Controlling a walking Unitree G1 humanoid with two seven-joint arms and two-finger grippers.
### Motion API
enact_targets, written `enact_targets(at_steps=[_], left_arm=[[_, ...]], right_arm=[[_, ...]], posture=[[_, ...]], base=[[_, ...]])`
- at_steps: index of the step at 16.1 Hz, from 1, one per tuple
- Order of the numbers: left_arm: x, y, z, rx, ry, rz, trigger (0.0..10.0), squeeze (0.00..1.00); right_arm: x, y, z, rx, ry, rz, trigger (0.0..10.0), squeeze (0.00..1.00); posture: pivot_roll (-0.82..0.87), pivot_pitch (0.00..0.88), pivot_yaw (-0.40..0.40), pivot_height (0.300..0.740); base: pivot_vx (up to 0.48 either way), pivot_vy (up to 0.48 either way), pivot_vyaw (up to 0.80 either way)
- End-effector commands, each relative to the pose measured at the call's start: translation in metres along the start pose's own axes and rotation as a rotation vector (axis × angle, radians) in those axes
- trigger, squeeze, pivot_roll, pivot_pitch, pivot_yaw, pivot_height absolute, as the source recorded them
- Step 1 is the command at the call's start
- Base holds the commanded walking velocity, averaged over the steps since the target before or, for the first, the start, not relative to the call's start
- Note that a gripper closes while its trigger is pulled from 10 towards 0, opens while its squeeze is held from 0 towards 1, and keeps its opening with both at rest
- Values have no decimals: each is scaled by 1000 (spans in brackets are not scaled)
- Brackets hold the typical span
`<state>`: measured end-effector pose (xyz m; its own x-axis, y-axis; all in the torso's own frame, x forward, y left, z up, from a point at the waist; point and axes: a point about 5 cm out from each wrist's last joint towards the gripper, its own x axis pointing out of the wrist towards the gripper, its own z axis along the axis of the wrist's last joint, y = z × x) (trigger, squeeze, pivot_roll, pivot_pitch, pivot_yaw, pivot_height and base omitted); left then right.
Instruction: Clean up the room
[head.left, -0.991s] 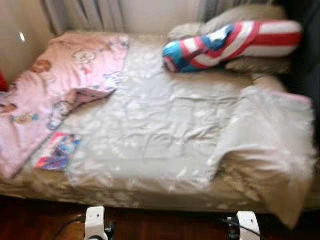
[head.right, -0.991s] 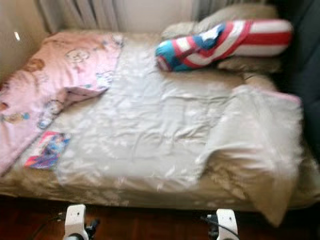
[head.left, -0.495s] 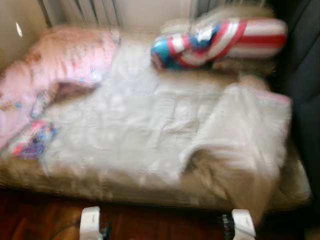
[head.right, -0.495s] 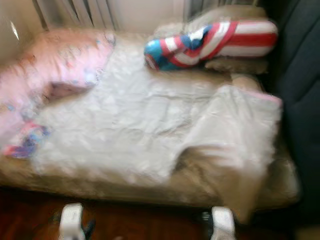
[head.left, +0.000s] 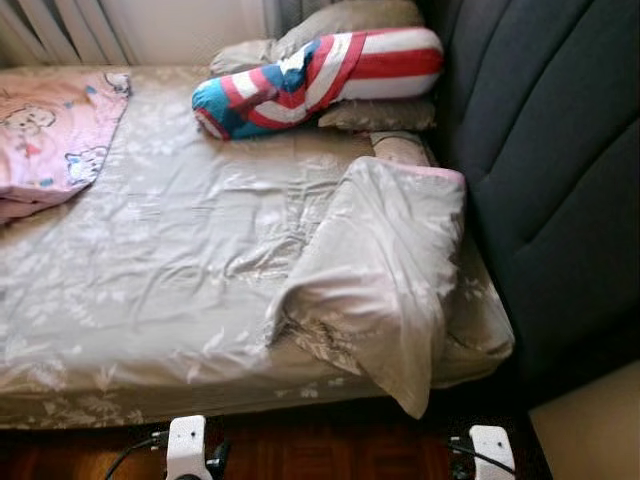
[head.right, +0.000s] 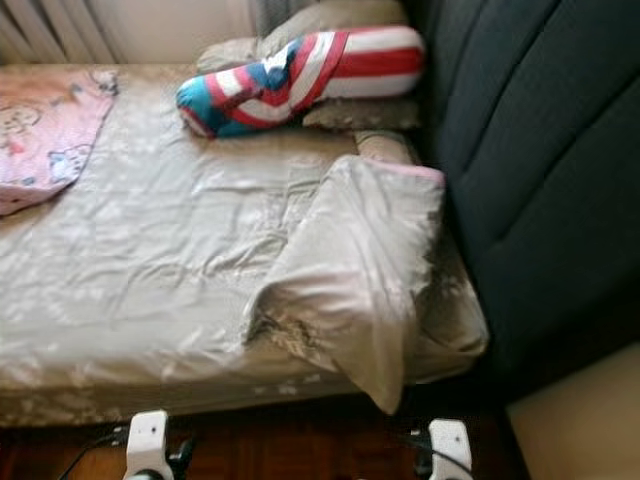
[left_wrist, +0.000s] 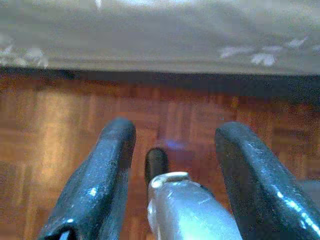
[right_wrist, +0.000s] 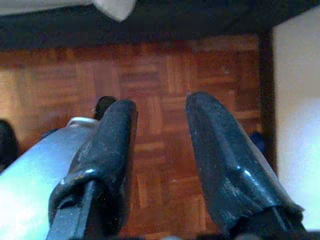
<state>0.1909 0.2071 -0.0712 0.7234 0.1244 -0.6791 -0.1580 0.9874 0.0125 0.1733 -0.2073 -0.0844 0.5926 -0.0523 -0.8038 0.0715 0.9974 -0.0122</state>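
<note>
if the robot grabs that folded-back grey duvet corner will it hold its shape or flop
Probably flop: the duvet is creased and its corner droops over the bed edge. It looks puffy, so likely light for its bulk. Its sheen suggests it may slip between fingers.

Bed (head.left: 150, 290) covered in beige cloth with a satin sheen, creased, faint pale floral print along its front edge. Folded duvet (head.left: 385, 260) at the right edge of the bed in the same glossy cloth, pink lining at its fold. Pink blanket (head.left: 50, 135) at the far left corner, soft matt cloth with cartoon print. Striped bolster (head.left: 320, 80) in red, white and blue, smooth cloth, slightly shiny. Headboard (head.left: 540, 180) in dark matt padded upholstery, stitched in panels. Floor (right_wrist: 165, 100) of reddish parquet wood, polished, with soft reflections. Black fingers (left_wrist: 105, 170) of rubbery plastic, lightly glossy, faintly textured. Same finish on the other arm's fingers (right_wrist: 220, 145).
</note>
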Motion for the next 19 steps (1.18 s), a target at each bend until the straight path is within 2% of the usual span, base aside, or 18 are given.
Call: enact_targets(at_steps=[1, 8, 11, 15, 19], left_arm=[[-3, 7, -9, -12, 37, 18, 10000, 0], [-3, 7, -10, -17, 35, 14, 10000, 0], [-4, 7, -10, -17, 35, 10, 10000, 0], [-3, 6, -8, -19, 30, 8, 10000, 0], [-3, 6, -7, -16, 27, 8, 10000, 0]], right_arm=[[0, 2, -1, 8, 3, 8, 10000, 0], [0, 1, -2, 0, 2, 8, 10000, 0], [0, 1, -2, 0, 6, 7, 10000, 0], [0, 1, -3, -6, 15, 10, 10000, 0], [0, 1, -3, -6, 6, 11, 10000, 0]], posture=[[23, 147, -28, 740], [25, 136, -30, 740], [27, 123, -29, 740], [28, 111, -28, 740], [29, 116, -29, 740]], base=[[0, 0, 0], [0, 0, 0], [263, 0, 0], [279, 0, -752], [284, 0, -102]])
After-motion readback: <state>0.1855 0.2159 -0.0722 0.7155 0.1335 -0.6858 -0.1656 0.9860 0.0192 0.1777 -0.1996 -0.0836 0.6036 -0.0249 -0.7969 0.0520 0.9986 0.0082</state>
